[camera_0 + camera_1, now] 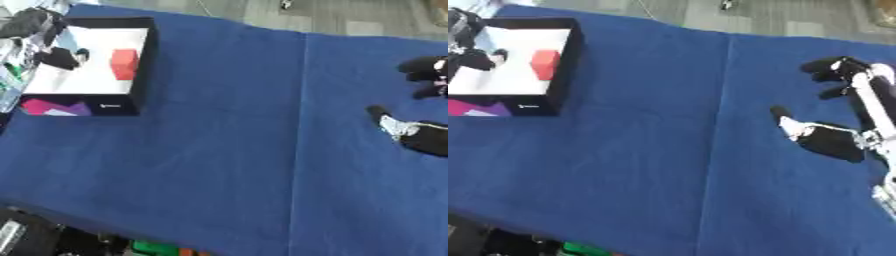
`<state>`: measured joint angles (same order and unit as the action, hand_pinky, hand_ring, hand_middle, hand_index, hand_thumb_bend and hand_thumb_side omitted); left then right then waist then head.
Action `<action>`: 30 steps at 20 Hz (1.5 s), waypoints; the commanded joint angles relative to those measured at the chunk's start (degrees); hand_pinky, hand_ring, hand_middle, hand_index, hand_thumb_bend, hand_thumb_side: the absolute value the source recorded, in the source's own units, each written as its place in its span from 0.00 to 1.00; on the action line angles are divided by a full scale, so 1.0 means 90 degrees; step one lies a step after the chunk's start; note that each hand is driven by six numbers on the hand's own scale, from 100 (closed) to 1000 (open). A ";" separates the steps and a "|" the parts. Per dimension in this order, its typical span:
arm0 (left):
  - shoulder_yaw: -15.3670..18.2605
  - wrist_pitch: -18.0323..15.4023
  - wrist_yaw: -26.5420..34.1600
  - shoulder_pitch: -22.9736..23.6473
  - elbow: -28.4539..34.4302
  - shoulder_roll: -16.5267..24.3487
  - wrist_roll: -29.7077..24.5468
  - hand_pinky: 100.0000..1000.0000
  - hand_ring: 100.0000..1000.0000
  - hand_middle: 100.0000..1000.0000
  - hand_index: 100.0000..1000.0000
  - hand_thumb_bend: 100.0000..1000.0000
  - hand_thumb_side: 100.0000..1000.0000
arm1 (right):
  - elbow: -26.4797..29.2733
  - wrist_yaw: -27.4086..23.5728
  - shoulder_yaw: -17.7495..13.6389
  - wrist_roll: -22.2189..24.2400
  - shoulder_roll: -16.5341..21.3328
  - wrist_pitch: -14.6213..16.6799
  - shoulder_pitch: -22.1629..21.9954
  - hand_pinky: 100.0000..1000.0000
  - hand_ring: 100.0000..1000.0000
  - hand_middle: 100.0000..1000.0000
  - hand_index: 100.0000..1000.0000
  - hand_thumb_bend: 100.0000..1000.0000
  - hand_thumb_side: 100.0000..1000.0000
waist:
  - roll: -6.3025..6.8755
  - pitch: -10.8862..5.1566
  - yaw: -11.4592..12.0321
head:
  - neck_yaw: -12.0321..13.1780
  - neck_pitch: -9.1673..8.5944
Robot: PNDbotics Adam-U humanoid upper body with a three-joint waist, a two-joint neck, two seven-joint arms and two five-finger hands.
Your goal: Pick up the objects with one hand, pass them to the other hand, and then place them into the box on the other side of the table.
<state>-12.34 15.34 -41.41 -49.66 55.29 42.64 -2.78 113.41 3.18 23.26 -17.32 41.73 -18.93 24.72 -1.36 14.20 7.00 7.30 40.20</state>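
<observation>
The table [227,150] is covered with a blue cloth with a straight seam running from 12 o'clock to 6 o'clock slightly right of centre.

A shallow rectangular box with black walls and a white floor [144,60] sits on the table at about 10 o'clock, near the far-left corner. Its near outer wall carries a magenta, purple and white printed panel. A red block [124,64] lies inside the box on the white floor, against the right wall. The rest of the cloth surface carries no loose objects.

The left hand [63,57] is black and is located over the left part of the box at about 10 o'clock. It shows as a dark shape above the white floor, with the arm entering from the upper-left corner. It is clear of the red block. Whether its fingers are open or curled cannot be determined from either view.

The right hand [833,70] is black and is located at about 3 o'clock, above the right part of the table. Its fingers are spread and relaxed, and they grip nothing. The silver-and-white forearm runs from the hand down towards the lower right edge. The dark thumb of the same hand, with a pale patch, shows just below the fingers.

Dark equipment with green and orange parts [149,247] shows past the near table edge at about 7 o'clock.
</observation>
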 commanded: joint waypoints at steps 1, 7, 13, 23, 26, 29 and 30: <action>0.0142 0.0036 -0.0211 -0.0141 -0.0083 0.0129 0.0139 0.74 0.71 0.64 0.61 0.36 0.05 | 0.0131 -0.0040 -0.0120 -0.0039 0.0144 0.0017 0.0065 0.64 0.77 0.75 0.73 0.38 0.08 | 0.0024 -0.0092 -0.0005 | 0.0023 0.0007; 0.0153 0.0071 -0.0434 -0.0143 -0.0102 0.0114 0.0299 0.78 0.78 0.74 0.78 0.62 0.51 | 0.0131 -0.0053 -0.0123 -0.0039 0.0158 0.0021 0.0036 0.64 0.77 0.75 0.73 0.38 0.09 | 0.0036 -0.0100 0.0004 | -0.0040 0.0027; 0.0159 0.0071 -0.0463 -0.0139 -0.0075 0.0101 0.0338 0.78 0.79 0.75 0.80 0.66 0.61 | 0.0131 -0.0029 -0.0140 -0.0063 0.0171 0.0035 0.0002 0.64 0.77 0.75 0.73 0.38 0.08 | 0.0065 -0.0107 0.0005 | -0.0128 0.0051; 0.0455 0.0143 0.0246 -0.0027 0.0773 0.0017 0.0361 0.81 0.76 0.73 0.76 0.12 0.44 | 0.0131 -0.0148 -0.0429 -0.0340 0.0308 0.0009 -0.0070 0.64 0.76 0.75 0.73 0.37 0.07 | 0.0050 -0.0128 -0.0010 | -0.1076 0.0220; 0.0490 0.0169 0.0541 0.0082 0.1251 0.0048 0.0358 0.81 0.76 0.75 0.74 0.09 0.43 | 0.0131 -0.0205 -0.0573 -0.0470 0.0424 0.0018 -0.0089 0.64 0.76 0.75 0.72 0.39 0.03 | 0.0048 -0.0128 -0.0022 | -0.1349 0.0212; 0.0370 0.0219 0.0841 0.0249 0.1738 0.0135 0.0355 0.82 0.75 0.74 0.73 0.06 0.46 | 0.0131 -0.0147 -0.0706 -0.0534 0.0612 0.0074 -0.0127 0.65 0.77 0.76 0.72 0.42 0.01 | 0.0059 -0.0119 -0.0043 | -0.1570 0.0182; 0.0373 0.0267 0.0938 0.0309 0.1897 0.0131 0.0370 0.82 0.74 0.74 0.73 0.05 0.47 | 0.0131 -0.0134 -0.0752 -0.0542 0.0661 0.0057 -0.0132 0.65 0.77 0.76 0.73 0.42 0.01 | 0.0063 -0.0116 -0.0048 | -0.1629 0.0172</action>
<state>-9.18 17.37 -34.08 -46.17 69.92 41.50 0.40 113.42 1.76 17.79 -21.74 45.32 -18.45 23.13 -1.03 14.20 6.65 -6.53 42.22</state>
